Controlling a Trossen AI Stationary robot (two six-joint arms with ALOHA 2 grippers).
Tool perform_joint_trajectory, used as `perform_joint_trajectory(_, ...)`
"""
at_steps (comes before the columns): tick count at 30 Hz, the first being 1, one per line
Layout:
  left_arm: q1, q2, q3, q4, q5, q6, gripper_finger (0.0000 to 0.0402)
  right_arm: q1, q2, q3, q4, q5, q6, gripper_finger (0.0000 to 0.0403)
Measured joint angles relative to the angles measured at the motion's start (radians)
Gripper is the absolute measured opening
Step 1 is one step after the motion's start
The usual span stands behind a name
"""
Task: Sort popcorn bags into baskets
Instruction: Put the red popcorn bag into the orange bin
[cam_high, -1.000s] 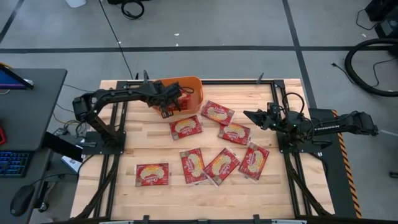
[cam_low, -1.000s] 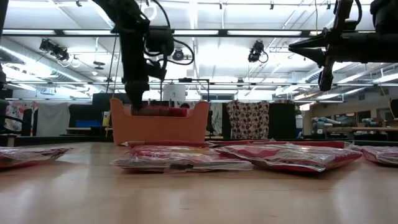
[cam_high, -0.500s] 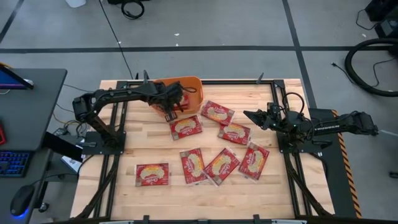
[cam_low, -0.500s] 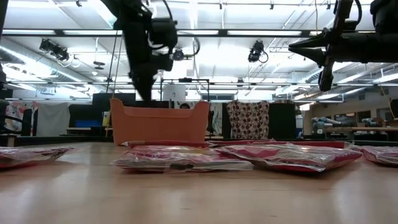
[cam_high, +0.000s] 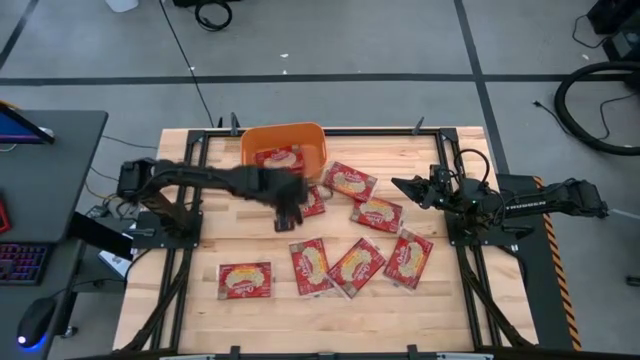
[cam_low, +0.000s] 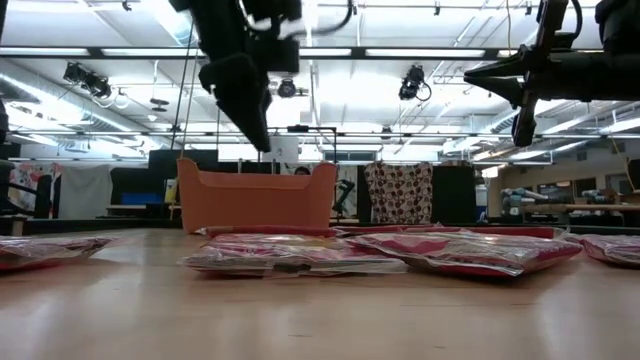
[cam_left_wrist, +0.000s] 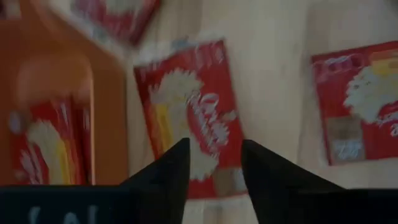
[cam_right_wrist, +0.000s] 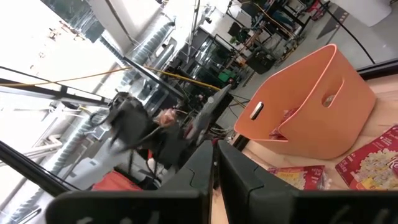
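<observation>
high: overhead | low: tabletop level | wrists: close, left perhaps blurred | shared: basket (cam_high: 284, 157)

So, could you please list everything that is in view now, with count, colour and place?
Table: one, light wood, under both arms.
Basket: one, orange, at the table's far edge, nearer the left arm.
Bags in the basket: at least one, red with a cream oval.
Bags on the table: seven, red, lying flat and spread from the basket towards the near edge.
Desk: one, dark, on the floor beyond the left arm.
Left gripper: one, dark, open and empty, above the bag that lies just in front of the basket.
Right gripper: one, dark, shut and empty, raised at the right side of the table.
</observation>
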Motion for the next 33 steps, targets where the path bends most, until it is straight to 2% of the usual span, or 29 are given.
perform_joint_trajectory(6,-0.084,0.074,0.0,0.062,-0.063,-0.057,0.0219,0.0,0.0,0.0,0.0,0.0,-0.008,0.0028)
perform_joint_trajectory(10,-0.108,0.133,-0.001,0.058,-0.168,-0.088,0.024,0.0,0.0,0.0,0.001,0.0,-0.006,0.0028)
perform_joint_trajectory(13,-0.117,0.168,-0.001,0.059,-0.216,-0.124,0.0242,0.0,0.0,0.0,0.0,0.0,-0.006,0.0028)
perform_joint_trajectory(22,-0.118,0.26,-0.001,0.064,-0.269,-0.203,0.0243,0.0,0.0,0.0,0.0,0.0,-0.006,0.0028)
perform_joint_trajectory(33,-0.124,0.322,0.0,0.098,-0.302,-0.203,0.0243,0.0,0.001,0.0,-0.005,0.0,-0.005,0.0028)
